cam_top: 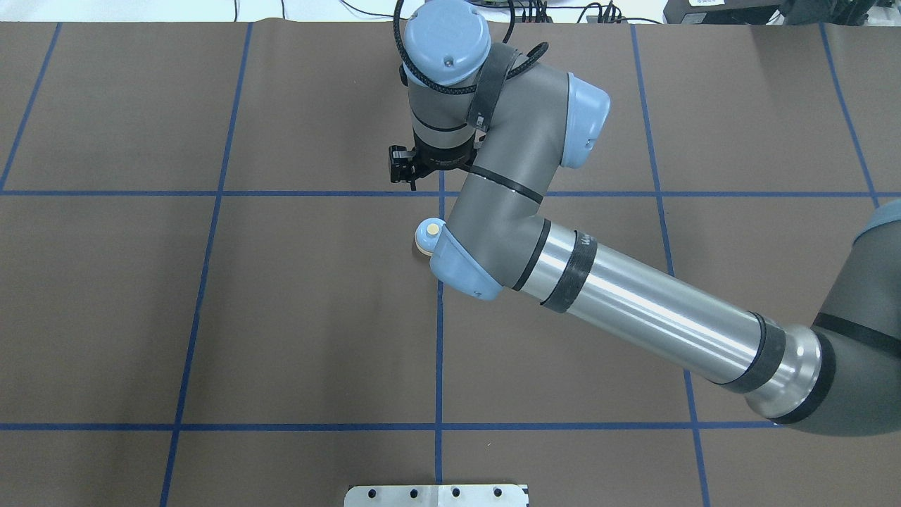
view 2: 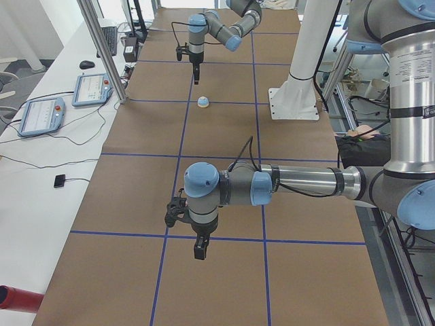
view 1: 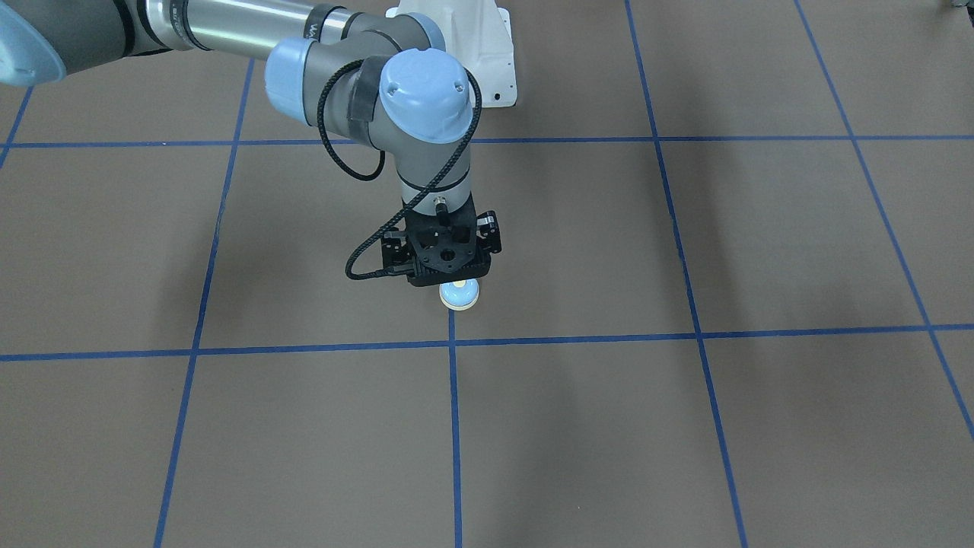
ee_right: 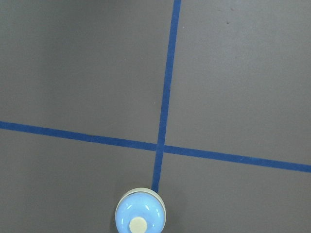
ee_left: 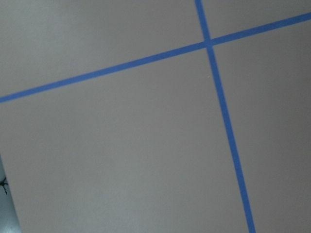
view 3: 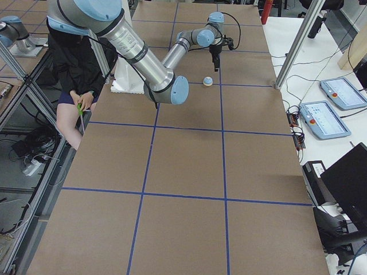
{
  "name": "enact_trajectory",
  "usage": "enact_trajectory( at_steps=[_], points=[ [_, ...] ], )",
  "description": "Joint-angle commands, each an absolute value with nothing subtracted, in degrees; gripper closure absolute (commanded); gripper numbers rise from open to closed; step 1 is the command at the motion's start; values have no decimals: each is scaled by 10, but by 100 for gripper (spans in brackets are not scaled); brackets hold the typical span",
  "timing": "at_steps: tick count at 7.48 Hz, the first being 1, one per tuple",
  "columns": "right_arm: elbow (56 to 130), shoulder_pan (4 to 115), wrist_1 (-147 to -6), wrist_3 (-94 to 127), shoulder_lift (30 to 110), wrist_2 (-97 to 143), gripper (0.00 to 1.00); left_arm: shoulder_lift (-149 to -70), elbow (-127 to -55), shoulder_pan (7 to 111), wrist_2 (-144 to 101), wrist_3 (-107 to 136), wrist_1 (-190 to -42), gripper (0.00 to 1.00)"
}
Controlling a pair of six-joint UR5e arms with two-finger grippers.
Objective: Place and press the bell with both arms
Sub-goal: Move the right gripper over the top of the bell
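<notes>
Small light-blue dome-shaped bell (view 1: 459,294) stands on a blue tape line (view 1: 454,426) on the brown counter (view 1: 685,426), partly hidden overhead by the right arm (cam_top: 633,296). Right gripper (view 2: 195,79) hangs near it, left gripper (view 2: 199,251) well apart. Their fingers are hidden or tiny, so clenched or released: cannot tell.

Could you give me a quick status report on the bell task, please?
Right end effector poised above bell, no contact, open or shut unclear. Left end effector hovering far off, likewise unclear. Bell upright on table, nothing seen blocking it.
</notes>
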State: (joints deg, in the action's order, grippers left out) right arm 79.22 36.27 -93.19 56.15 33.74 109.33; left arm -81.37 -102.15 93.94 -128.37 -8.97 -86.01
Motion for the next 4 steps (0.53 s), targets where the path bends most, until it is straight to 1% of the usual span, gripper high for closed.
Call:
enact_trajectory(
  at_steps=[1,2,3,4],
  points=[
    [746,345,-867,580,337,1086,31,-809,-1042,943,-1338,-33,-862,0],
    [743,338,-867,581,339,1086,56,-803,-1045,943,-1339,-34,-864,0],
    [741,331,-866,580,340,1086,80,-802,-1045,943,-1339,-35,-865,0],
    [738,328,-866,580,341,1086,100,-802,-1044,943,-1339,-35,-864,0]
  ],
)
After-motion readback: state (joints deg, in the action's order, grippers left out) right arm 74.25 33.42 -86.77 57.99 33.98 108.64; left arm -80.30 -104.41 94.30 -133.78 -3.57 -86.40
